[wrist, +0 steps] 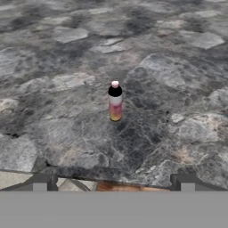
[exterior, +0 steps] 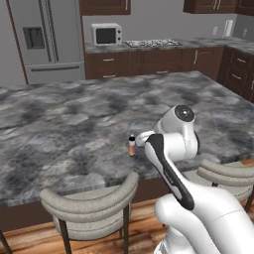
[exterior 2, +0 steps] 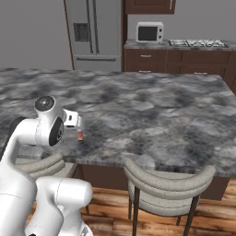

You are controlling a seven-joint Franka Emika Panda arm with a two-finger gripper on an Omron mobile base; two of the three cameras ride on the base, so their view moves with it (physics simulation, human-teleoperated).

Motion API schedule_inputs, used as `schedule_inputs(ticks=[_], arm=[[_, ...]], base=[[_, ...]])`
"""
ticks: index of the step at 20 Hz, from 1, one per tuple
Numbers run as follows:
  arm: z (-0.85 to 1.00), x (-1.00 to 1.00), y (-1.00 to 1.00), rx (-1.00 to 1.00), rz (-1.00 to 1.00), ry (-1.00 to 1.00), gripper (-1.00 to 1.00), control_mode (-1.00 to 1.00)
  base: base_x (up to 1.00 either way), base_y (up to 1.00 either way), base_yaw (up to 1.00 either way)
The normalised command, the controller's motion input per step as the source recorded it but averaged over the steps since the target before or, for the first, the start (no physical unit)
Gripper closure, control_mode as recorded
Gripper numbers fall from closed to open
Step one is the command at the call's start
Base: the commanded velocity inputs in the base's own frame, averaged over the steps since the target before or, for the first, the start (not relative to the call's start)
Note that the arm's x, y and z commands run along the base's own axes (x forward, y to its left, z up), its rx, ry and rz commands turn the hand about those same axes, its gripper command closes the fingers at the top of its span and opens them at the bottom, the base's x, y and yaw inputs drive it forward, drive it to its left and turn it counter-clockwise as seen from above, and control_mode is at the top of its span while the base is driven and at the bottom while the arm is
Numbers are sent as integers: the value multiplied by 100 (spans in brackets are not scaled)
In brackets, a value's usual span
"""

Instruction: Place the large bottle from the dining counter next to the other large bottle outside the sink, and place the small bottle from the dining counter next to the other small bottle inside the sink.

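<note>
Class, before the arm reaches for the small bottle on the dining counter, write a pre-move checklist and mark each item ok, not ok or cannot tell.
1. Small bottle upright on the dining counter: ok.
2. Pincer open: ok.
3. Bottle centred between the fingertips in the hand view: ok.
4. Counter around the bottle free of other things: ok.
5. Pincer already around the bottle: not ok, it is short of it.
6. Stool clear of the arm's path: cannot tell.
</note>
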Motion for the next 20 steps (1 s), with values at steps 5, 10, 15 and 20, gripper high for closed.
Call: schedule_inputs(ticks=[5,10,15,20], arm=[[0,1,0,0,-2,-4,-100,-100],[0,0,1,0,0,-5,-100,-100],[0,0,7,0,0,0,-100,-100],[0,0,2,0,0,0,-100,-100]], base=[[0,0,0],[0,0,0],[0,0,0],[0,0,0]])
